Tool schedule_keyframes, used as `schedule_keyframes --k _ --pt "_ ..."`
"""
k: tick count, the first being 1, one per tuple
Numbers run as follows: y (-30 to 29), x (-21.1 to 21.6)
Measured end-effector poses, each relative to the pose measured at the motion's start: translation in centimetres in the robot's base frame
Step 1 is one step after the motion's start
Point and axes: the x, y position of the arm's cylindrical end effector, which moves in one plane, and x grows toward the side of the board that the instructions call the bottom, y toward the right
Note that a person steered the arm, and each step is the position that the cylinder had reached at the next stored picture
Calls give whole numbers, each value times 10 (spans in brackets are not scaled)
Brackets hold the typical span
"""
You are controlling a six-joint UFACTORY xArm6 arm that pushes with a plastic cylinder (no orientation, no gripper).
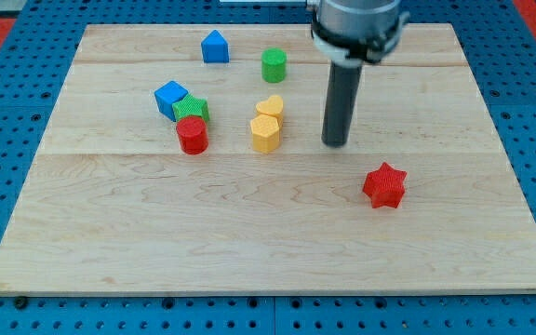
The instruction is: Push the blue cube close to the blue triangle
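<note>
**Tip sitting on bare wood, right of the yellow pair**

Gripping is not something this rod does: it has no jaws, so nothing is being clenched or held. I am seeing my tip (pixel 335 144) resting on open board, touching no block. It is standing to the view's right of the two yellow blocks and up-left of the red star (pixel 384 185), apart from both.

I am reading the blue cube (pixel 170 97) toward the view's left, pressed against the green star (pixel 193 109) at its lower right. Just below that star the red cylinder (pixel 193 135) is sitting, touching it or very nearly so. The blue triangle (pixel 215 46) is lying near the view's top, up and to the right of the cube, with clear wood between them.

I am also noting the green cylinder (pixel 274 65) standing alone near the top, left of the rod. Below it, the yellow heart (pixel 270 107) is leaning against the yellow hexagon (pixel 265 134). The wooden board (pixel 249 242) is lying on a blue pegboard (pixel 7 167).
</note>
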Motion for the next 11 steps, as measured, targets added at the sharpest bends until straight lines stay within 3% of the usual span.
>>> schedule_keyframes --k 1,3,5,7,8,9,11 --pt "-28 59" --pt "-135 71" --pt "-173 63" --pt "-234 -38" --pt "-201 -86" --pt "-192 -112" --pt "-201 -122"
